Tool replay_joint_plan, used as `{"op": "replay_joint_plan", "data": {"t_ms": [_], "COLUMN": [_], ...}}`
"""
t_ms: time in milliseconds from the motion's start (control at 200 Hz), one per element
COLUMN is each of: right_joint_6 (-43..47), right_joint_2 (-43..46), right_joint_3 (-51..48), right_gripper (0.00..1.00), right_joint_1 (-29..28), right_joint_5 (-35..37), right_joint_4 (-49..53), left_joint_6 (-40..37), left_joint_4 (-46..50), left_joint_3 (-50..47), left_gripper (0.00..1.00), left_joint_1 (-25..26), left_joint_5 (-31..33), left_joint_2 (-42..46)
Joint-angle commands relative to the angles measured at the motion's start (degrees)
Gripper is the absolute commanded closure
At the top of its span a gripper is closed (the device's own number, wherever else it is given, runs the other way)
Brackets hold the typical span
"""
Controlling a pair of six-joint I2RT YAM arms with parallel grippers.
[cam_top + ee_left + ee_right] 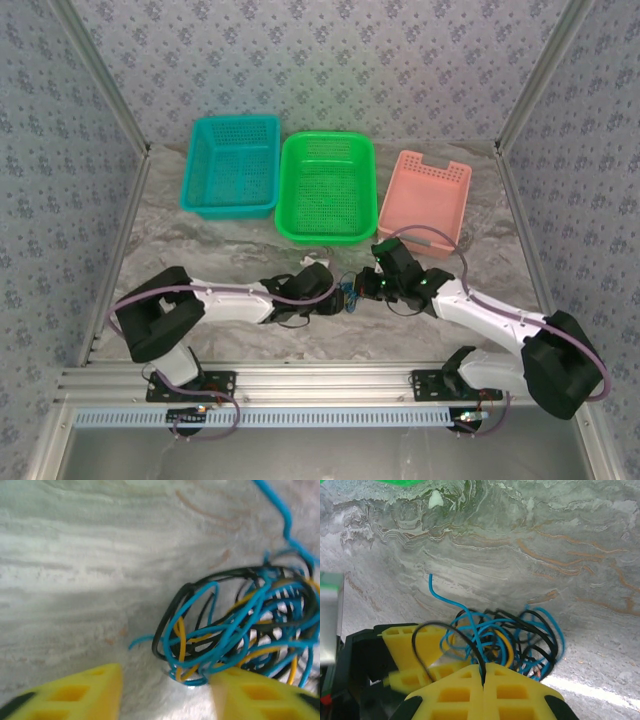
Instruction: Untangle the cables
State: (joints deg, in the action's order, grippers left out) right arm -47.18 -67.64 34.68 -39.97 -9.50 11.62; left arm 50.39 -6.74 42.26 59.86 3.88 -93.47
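Note:
The cables (pixel 240 630) lie in one tangled ball of blue, black and yellow-orange wire on the marble table, between the two arms (pixel 348 292). My left gripper (pixel 165 697) is open, its yellow fingers (pixel 75 695) set wide apart; the ball's lower edge lies just ahead, against the right finger. One blue end trails away to the upper right. My right gripper (pixel 484 677) is shut on the cables (pixel 505 640), a black strand and a blue strand running into the seam between its pads. The left gripper's fingers (pixel 412 642) show beside the ball in the right wrist view.
Three empty baskets stand in a row at the back: teal (pixel 232 165), green (pixel 326 190), pink (pixel 424 195). Patterned walls close in the left, right and rear. A metal rail (pixel 320 380) runs along the near edge by the arm bases.

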Motion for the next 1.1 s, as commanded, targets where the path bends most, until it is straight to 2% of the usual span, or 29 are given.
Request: {"op": "replay_joint_plan", "data": {"t_ms": [0,45,175,295,415,445,515,565,680,784,929,1099], "right_joint_6": [-0.9,-0.7,0.0,0.6,1.2,1.8,4.2,7.0,9.4,8.8,8.4,8.0], "right_joint_2": [2.2,2.8,5.9,8.5,8.6,8.1,6.8,5.8,3.3,2.6,-0.2,-4.7], "right_joint_3": [-0.6,-0.6,-0.7,-1.1,-1.6,-1.7,-1.5,-1.3,-1.3,-3.1,-5.4,-5.7], "right_gripper": [1.0,1.0,1.0,1.0,1.0,1.0,1.0,1.0,1.0,1.0,1.0,1.0], "right_joint_1": [0.6,1.0,2.8,5.3,6.9,7.0,7.5,8.2,12.8,15.5,16.4,16.4], "right_joint_5": [-0.8,-0.7,-1.1,-2.3,-4.3,-5.0,-7.6,-9.5,-10.9,-7.8,-7.3,-6.0], "right_joint_4": [-0.4,0.2,2.5,4.0,2.5,1.7,0.2,-0.3,4.4,7.4,5.5,4.0], "left_joint_6": [2.1,3.2,4.3,4.3,4.7,4.7,4.7,5.4,7.5,7.9,6.4,5.3], "left_joint_4": [-8.1,-8.2,-6.3,-0.7,1.4,1.4,1.6,2.9,3.0,-0.3,0.3,0.6], "left_joint_3": [-0.8,-1.5,-5.0,-8.2,-10.3,-10.0,-8.3,-6.3,-4.0,-2.3,3.8,10.5], "left_gripper": [0.82,1.0,1.0,1.0,1.0,0.94,0.72,0.65,0.63,0.62,0.56,0.57], "left_joint_1": [-2.1,-2.8,-3.9,-5.5,-8.2,-8.5,-8.4,-8.3,-7.7,-6.1,-3.5,-1.9], "left_joint_5": [2.8,4.2,8.7,11.6,6.3,4.0,-0.9,-3.5,-6.0,-7.8,-8.4,-8.8], "left_joint_2": [-0.4,0.2,5.9,14.2,20.9,21.4,21.1,19.7,16.6,13.4,5.7,-3.2]}}
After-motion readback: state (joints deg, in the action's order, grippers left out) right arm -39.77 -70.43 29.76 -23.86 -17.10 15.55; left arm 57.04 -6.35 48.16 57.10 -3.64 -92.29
